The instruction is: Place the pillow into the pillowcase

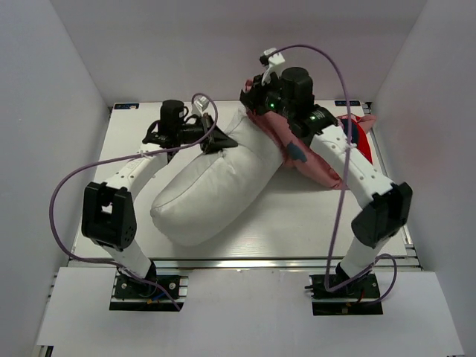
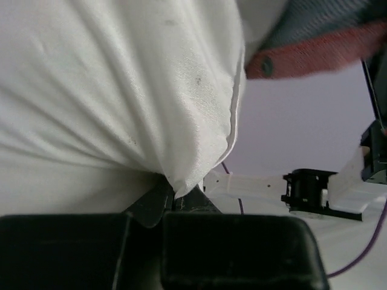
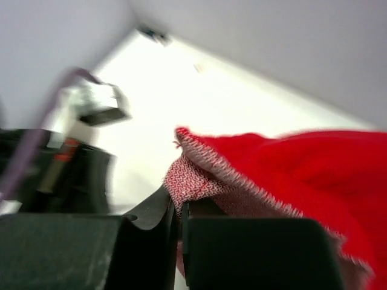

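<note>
The pillow (image 1: 212, 190) was white, with a few tiny dark specks on its cloth. The pillowcase (image 1: 312, 167) was red outside and pale pink inside, with a small blue patch. Close up, its edge had a weave of tiny red and white dots. The left tool (image 2: 172, 196) and the right tool (image 3: 178, 202) were black. The bench (image 1: 297, 223) was white. The cables (image 1: 53, 195) were purple.
</note>
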Controlling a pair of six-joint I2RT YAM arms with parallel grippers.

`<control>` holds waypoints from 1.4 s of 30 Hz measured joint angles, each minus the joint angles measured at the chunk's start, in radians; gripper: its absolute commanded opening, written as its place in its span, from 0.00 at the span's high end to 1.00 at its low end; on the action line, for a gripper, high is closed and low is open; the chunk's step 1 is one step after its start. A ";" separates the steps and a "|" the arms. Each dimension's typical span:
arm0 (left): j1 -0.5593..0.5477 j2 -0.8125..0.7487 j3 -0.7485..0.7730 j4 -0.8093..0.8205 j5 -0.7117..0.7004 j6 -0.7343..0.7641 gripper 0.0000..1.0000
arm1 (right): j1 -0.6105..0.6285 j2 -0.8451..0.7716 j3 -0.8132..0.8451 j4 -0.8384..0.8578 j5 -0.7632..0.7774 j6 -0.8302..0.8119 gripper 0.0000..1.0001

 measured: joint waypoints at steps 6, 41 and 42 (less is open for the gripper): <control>0.033 0.109 0.006 -0.102 0.000 0.094 1.00 | -0.055 0.193 -0.011 -0.072 0.011 -0.023 0.55; 0.248 0.281 0.217 -0.328 -0.162 0.304 0.91 | -0.430 -0.119 -0.571 -0.354 -0.142 -0.896 0.11; 0.248 0.279 0.214 -0.328 -0.162 0.304 0.91 | -0.432 -0.088 -0.548 -0.344 -0.125 -0.904 0.11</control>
